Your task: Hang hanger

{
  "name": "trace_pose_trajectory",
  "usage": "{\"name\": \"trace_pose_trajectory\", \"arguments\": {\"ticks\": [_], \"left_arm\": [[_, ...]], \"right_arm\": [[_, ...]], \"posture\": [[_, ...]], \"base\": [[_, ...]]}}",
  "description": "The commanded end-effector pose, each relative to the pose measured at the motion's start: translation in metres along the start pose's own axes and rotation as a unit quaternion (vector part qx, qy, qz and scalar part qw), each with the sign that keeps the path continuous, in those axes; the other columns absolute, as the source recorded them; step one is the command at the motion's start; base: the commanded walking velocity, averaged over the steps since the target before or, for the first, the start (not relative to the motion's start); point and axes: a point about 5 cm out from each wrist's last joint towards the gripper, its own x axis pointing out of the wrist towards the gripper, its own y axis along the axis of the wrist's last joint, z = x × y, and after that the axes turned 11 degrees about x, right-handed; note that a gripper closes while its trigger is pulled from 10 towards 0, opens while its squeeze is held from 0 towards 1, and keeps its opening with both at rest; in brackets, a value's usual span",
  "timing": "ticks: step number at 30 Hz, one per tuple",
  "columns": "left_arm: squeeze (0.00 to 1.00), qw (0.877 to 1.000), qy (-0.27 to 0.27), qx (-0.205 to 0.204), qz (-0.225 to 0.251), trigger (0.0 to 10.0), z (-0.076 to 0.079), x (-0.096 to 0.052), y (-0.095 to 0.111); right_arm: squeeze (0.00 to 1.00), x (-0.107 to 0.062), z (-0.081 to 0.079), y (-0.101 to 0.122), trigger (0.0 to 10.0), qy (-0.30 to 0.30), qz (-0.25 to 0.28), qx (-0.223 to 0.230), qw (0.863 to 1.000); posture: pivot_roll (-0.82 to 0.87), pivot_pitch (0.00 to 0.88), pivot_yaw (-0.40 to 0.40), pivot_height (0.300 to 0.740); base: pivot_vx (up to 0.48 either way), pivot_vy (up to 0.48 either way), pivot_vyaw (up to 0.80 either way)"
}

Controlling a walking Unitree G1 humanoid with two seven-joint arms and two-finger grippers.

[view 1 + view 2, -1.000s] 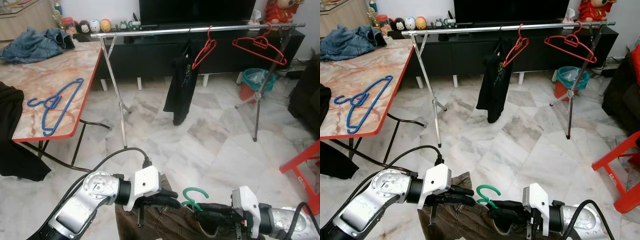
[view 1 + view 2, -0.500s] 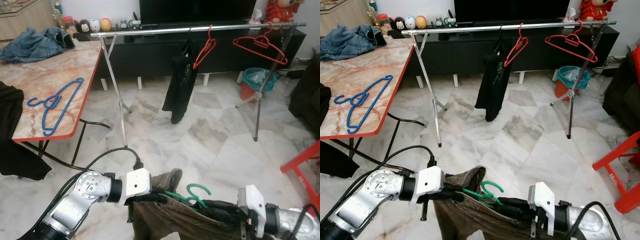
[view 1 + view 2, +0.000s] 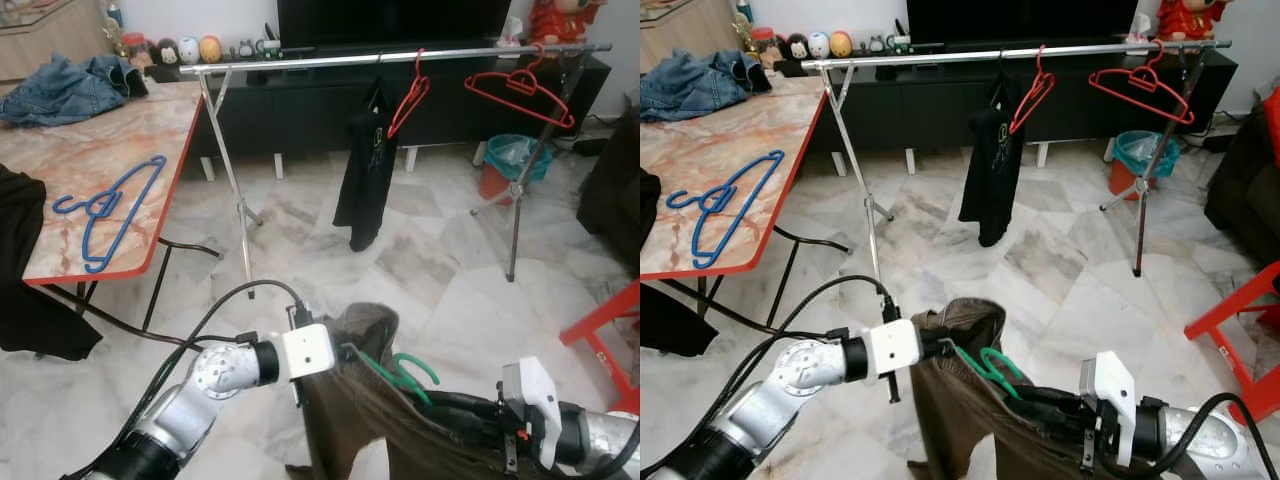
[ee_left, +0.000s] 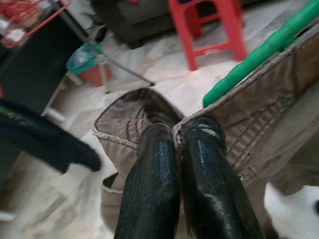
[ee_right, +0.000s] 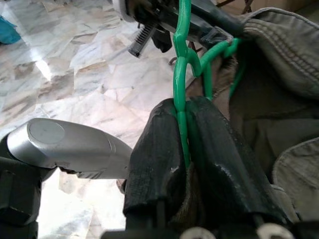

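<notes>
Left hand point(image 4: 174, 144): clenched on the waistband edge of the brown trousers point(image 3: 375, 400), at about 7 o'clock in the head view.
Right hand point(image 5: 182, 149): clamped on the wire of the green hanger point(image 3: 405, 368), at about 5 o'clock.
Green hanger: threaded into the trousers, hook sticking out between the two hands, low over the marble floor point(image 3: 420, 270).
Clothes rail point(image 3: 300, 63): well apart at 12 o'clock, silver, on splayed legs.
On the rail: a black shirt point(image 3: 363, 170) on a dark hanger, an empty red hanger beside it, and another red hanger point(image 3: 520, 92) at 1 o'clock.
Writing: a small pale print on the black shirt, too small to read.
Bench point(image 3: 110, 150): at 10 o'clock, red-edged, carrying a blue hanger point(image 3: 105, 205) and a denim garment point(image 3: 70, 88).
</notes>
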Motion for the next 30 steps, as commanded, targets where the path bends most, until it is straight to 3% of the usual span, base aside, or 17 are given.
{"name": "trace_pose_trajectory", "arguments": {"ticks": [1, 5, 10, 12, 14, 17, 23, 27, 30], "left_arm": [[0.0, 0.952, 0.191, -0.024, -0.236, 10.0, -0.052, -0.057, -0.075], [0.0, 0.922, 0.275, -0.026, -0.272, 10.0, -0.063, -0.067, -0.083], [0.0, 0.898, 0.334, -0.018, -0.286, 10.0, -0.071, -0.076, -0.086], [0.0, 0.888, 0.356, -0.018, -0.291, 10.0, -0.073, -0.081, -0.088], [0.0, 0.877, 0.375, -0.013, -0.302, 10.0, -0.075, -0.088, -0.09], [0.0, 0.875, 0.37, -0.014, -0.312, 10.0, -0.073, -0.092, -0.094], [0.0, 0.88, 0.344, -0.019, -0.329, 10.0, -0.061, -0.093, -0.102], [0.0, 0.883, 0.333, -0.025, -0.329, 10.0, -0.052, -0.095, -0.106], [0.0, 0.89, 0.325, -0.04, -0.316, 10.0, -0.044, -0.096, -0.107]], "right_arm": [[0.0, 0.003, -0.028, -0.006, 0.0, 0.118, -0.039, 0.002, 0.992], [0.0, 0.003, -0.03, -0.02, 0.0, 0.117, -0.082, 0.004, 0.99], [0.0, 0.003, -0.014, -0.042, 0.0, 0.038, -0.146, -0.036, 0.988], [0.0, -0.002, -0.013, -0.06, 0.0, 0.035, -0.21, -0.05, 0.976], [0.0, -0.006, -0.015, -0.075, 0.0, 0.027, -0.249, -0.033, 0.968], [0.0, -0.012, -0.013, -0.086, 0.0, 0.004, -0.288, -0.048, 0.956], [0.0, -0.015, -0.003, -0.088, 0.0, -0.06, -0.258, -0.057, 0.962], [0.0, -0.026, 0.013, -0.094, 0.0, -0.141, -0.27, -0.086, 0.948], [0.0, -0.027, 0.032, -0.086, 0.0, -0.253, -0.19, -0.065, 0.947]], "posture": [[-0.01, 0.045, 0.031, 0.74], [-0.01, 0.044, 0.03, 0.74], [-0.01, 0.045, 0.031, 0.74], [-0.01, 0.046, 0.031, 0.74], [-0.01, 0.047, 0.032, 0.74], [-0.01, 0.047, 0.033, 0.74], [-0.01, 0.049, 0.035, 0.74], [-0.01, 0.048, 0.036, 0.74], [-0.01, 0.049, 0.036, 0.74]], "base": [[0.0, 0.0, 0.0], [0.0, 0.0, 0.0], [0.0, 0.0, 0.0], [0.0, 0.0, 0.0], [0.0, 0.0, 0.0], [0.0, 0.0, 0.0], [0.0, 0.0, 0.0], [0.0, 0.0, 0.0], [0.0, 0.0, 0.0]]}}
